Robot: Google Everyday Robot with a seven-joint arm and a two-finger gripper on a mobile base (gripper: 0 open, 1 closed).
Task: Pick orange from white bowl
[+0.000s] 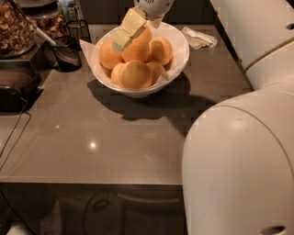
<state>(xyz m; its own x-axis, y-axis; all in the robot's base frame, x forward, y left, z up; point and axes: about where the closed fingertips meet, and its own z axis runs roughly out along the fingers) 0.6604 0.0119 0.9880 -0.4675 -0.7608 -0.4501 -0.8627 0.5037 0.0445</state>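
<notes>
The white bowl (180, 50) stands at the back middle of the grey table and holds several oranges. One orange (141, 46) lies on top of the pile, another orange (135, 75) lies at the front, and others lie at the left (107, 56) and right (161, 49). My gripper (124, 37) reaches down from the top edge with its cream-coloured end held above the top orange. Its white wrist (154, 6) is above the bowl's far rim.
My white arm (239, 156) fills the right foreground and hides that part of the table. Dark wire-mesh cups (68, 54) stand left of the bowl, next to a jar of nuts (14, 27). A crumpled napkin (198, 39) lies at the back right. A cable (13, 140) runs along the left.
</notes>
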